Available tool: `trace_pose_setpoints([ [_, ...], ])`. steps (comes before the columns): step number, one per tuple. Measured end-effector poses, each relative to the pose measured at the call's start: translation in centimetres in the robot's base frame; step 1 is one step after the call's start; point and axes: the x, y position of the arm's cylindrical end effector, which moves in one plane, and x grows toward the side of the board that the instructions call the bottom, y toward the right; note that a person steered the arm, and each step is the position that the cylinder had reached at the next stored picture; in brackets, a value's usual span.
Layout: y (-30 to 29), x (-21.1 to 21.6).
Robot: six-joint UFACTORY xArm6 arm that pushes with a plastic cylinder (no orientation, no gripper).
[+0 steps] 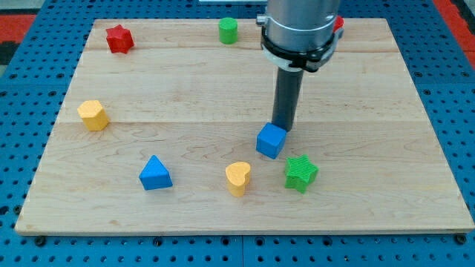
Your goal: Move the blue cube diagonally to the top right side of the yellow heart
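The blue cube (272, 140) sits on the wooden board, above and to the right of the yellow heart (238, 178). My tip (282, 128) comes down from the view's top and touches the cube's upper right edge. The yellow heart lies near the view's bottom centre, apart from the cube. A green star (300, 173) sits just below and to the right of the cube, right of the heart.
A blue triangle (155, 173) lies left of the heart. A yellow block (93, 115) sits at the left. A red star (119, 38) and a green cylinder (228, 30) sit near the top edge. A red block (338, 24) shows partly behind the arm.
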Motion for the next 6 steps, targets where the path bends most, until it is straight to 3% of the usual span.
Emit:
trace_pose_setpoints([
  [1,-0.9,-2.0],
  [2,-6.6,-1.3],
  [3,-8.4,2.6],
  [5,1.6,-0.1],
  [6,1.1,-3.2],
])
